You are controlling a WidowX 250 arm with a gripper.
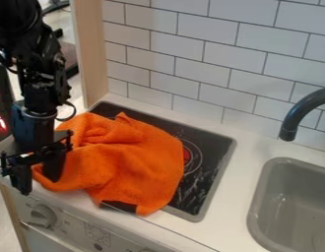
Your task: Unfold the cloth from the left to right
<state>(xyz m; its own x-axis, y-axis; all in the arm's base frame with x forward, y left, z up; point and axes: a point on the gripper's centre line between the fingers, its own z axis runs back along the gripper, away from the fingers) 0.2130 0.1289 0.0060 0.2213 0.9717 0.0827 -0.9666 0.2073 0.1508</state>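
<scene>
The knobbed front panel (43, 215) is nearest the camera. My pincer (39, 187) stands apart at the left edge of the orange cloth (135, 160), bunched over the stove top (216, 147). I'd call this the grasp: pinch that edge, lift, draw right. My dark fingers hide some fabric (inconvenient), and its underlayers are hidden too.

White toy-kitchen countertop (231, 197), with a black stovetop (219, 143) set into the left part and a gray sink (252, 216) sunk into the right. Across much of the stovetop, a rumpled orange cloth (132, 162), spilling at left onto white surface near the front edge.
</scene>
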